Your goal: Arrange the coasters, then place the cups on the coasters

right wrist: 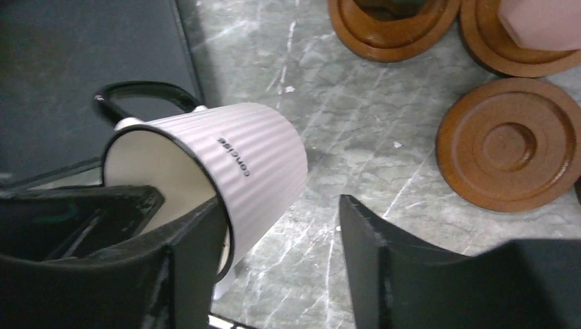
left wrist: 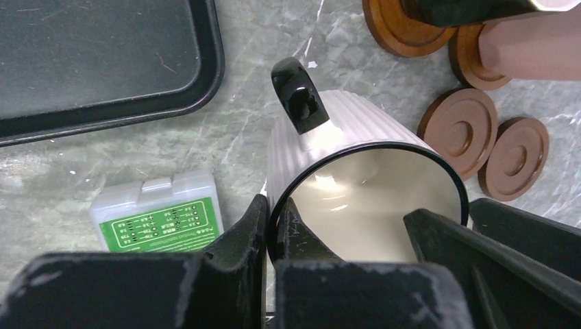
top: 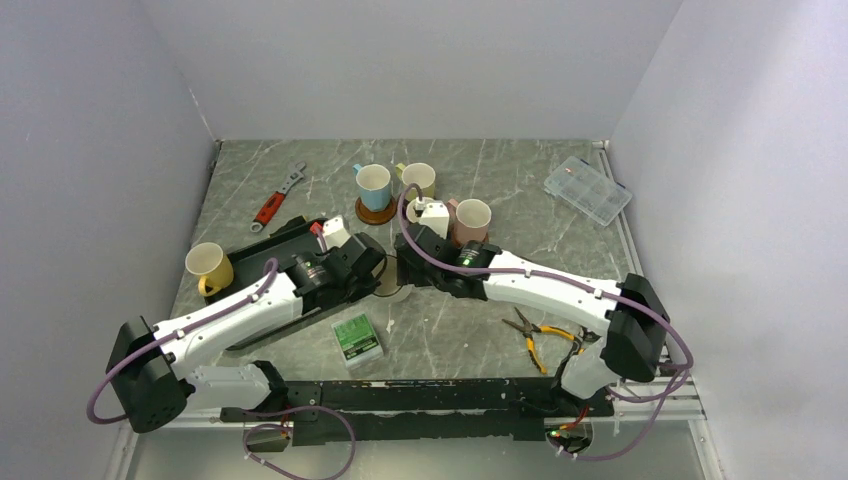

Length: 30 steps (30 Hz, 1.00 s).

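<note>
A white ribbed cup (left wrist: 356, 130) with a black handle and black rim hangs tilted over the marble table. My left gripper (left wrist: 275, 209) is shut on its rim, one finger inside and one outside. My right gripper (right wrist: 279, 204) stands open astride the same white cup (right wrist: 246, 164), its left finger at the rim and its right finger well clear of the wall. The two grippers meet mid-table, left gripper (top: 378, 268) and right gripper (top: 408, 268). Two bare coasters (left wrist: 459, 123) (left wrist: 514, 157) lie just beyond. The pink cup (top: 472, 220) and the blue cup (top: 373, 187) stand on coasters. The olive cup (top: 418, 179) stands behind them.
A yellow cup (top: 208, 266) stands at the left end of a black tray (top: 262, 245). A green-labelled box (top: 357, 337) lies in front of the arms, pliers (top: 540, 335) at right. A red-handled wrench (top: 278, 195) and a clear parts box (top: 588, 190) lie at the back.
</note>
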{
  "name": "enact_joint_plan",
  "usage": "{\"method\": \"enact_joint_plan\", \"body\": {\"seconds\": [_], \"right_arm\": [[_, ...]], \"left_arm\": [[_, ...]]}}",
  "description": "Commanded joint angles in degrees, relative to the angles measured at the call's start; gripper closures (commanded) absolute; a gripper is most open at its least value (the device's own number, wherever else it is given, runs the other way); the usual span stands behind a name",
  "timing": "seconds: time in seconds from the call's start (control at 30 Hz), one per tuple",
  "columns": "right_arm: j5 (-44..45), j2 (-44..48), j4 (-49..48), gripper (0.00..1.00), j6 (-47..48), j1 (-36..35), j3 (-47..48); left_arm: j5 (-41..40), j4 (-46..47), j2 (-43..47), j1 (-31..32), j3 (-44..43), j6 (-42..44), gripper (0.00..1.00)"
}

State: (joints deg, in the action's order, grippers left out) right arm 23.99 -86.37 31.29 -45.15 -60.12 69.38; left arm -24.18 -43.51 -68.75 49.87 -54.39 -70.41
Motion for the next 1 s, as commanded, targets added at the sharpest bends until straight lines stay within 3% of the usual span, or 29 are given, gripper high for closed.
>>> {"method": "enact_joint_plan", "body": {"seconds": [0.0,0.13,0.27,0.3,0.37,0.47,0.63,0.8,0.97], "right_arm": [[4.9,-1.5,2.5,0.44,-0.9,-0.3,2.4],[6.3,-3.3,3.4,0.62,-0.3,-0.2,3.9],[7.9,-4.2,4.0,0.96,0.2,0.0,4.9],[8.4,-4.2,4.2,1.00,0.1,0.2,5.0],[8.7,-3.6,4.5,1.00,0.6,0.8,5.0],[8.6,-0.4,3.6,1.00,2.4,2.6,3.0],[-1.0,6.5,-2.9,1.00,16.4,8.1,-3.1],[-10.4,11.8,-3.1,1.00,25.8,16.9,-7.0],[-16.7,14.7,-2.3,1.00,33.1,23.1,-9.5]], "left_arm": [[-3.3,6.2,0.8,0.6,-2.6,-3.7,0.97],[-2.7,6.7,0.9,0.7,-2.3,-4.0,0.97],[0.0,9.7,2.4,0.8,-0.1,-3.6,0.97],[0.9,10.1,2.7,0.8,0.2,-3.0,0.96],[2.6,11.0,3.5,0.8,0.7,-1.0,0.87],[5.2,11.7,5.7,0.8,1.5,2.6,0.62],[13.0,16.3,8.5,0.8,3.3,10.9,0.33],[18.4,8.8,5.1,-0.8,-3.4,20.6,0.22],[30.9,9.4,5.5,-12.1,-2.9,28.5,0.22]]}}
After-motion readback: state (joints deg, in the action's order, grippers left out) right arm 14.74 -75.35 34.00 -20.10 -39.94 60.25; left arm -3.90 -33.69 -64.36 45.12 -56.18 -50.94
